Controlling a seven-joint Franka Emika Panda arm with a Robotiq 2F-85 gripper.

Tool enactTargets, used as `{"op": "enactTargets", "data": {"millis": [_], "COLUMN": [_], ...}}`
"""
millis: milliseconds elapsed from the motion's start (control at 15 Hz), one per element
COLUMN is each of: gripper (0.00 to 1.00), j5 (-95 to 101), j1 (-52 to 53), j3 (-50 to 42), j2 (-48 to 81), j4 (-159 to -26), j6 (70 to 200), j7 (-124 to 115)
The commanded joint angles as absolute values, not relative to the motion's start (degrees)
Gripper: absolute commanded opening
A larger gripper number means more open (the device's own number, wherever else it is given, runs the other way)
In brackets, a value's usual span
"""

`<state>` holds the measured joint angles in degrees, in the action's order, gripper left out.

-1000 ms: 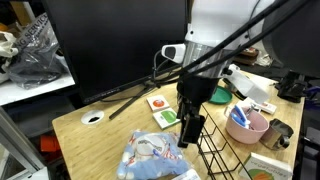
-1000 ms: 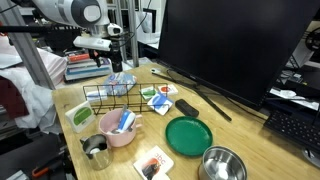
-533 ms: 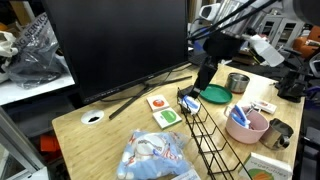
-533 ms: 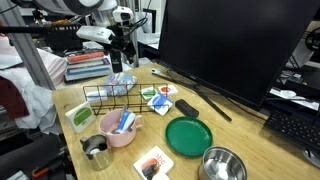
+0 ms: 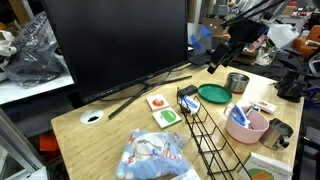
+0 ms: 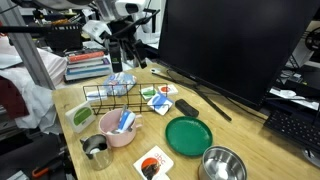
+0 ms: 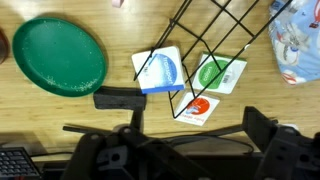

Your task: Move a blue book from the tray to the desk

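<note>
A blue and white book [image 7: 160,70] rests tilted on the wires at the end of the black wire tray [image 7: 215,35] on the light-wood desk. It also shows in the exterior views [image 5: 190,103] [image 6: 160,104]. The tray shows in both exterior views [image 5: 212,135] [image 6: 108,100]. My gripper [image 7: 185,160] is open and empty, its dark fingers [image 7: 275,150] wide apart at the bottom of the wrist view. It hangs high above the desk [image 5: 214,64] [image 6: 127,58], away from the tray.
A green card [image 7: 220,72] and a red card [image 7: 195,108] lie beside the book, with a black block [image 7: 118,98] nearby. A green plate [image 5: 213,94], a steel bowl [image 5: 237,82], a pink bowl [image 5: 245,125], a plastic bag [image 5: 150,155] and a large monitor [image 5: 110,45] share the desk.
My gripper has risen from the tray's end and moved up and back. The book, cards and tray have not moved.
</note>
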<state>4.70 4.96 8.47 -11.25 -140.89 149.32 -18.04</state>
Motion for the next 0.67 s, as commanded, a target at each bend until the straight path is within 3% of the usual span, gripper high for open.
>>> {"op": "enactTargets", "data": {"millis": [0, 600], "gripper": [1.00, 1.00], "j5": [6.41, 6.40], "j1": [3.47, 3.81], "j3": [9.79, 10.69], "j2": [-10.84, -9.76], "j4": [-140.79, -140.78], "j6": [148.57, 147.62], "j7": [-24.23, -30.09]}}
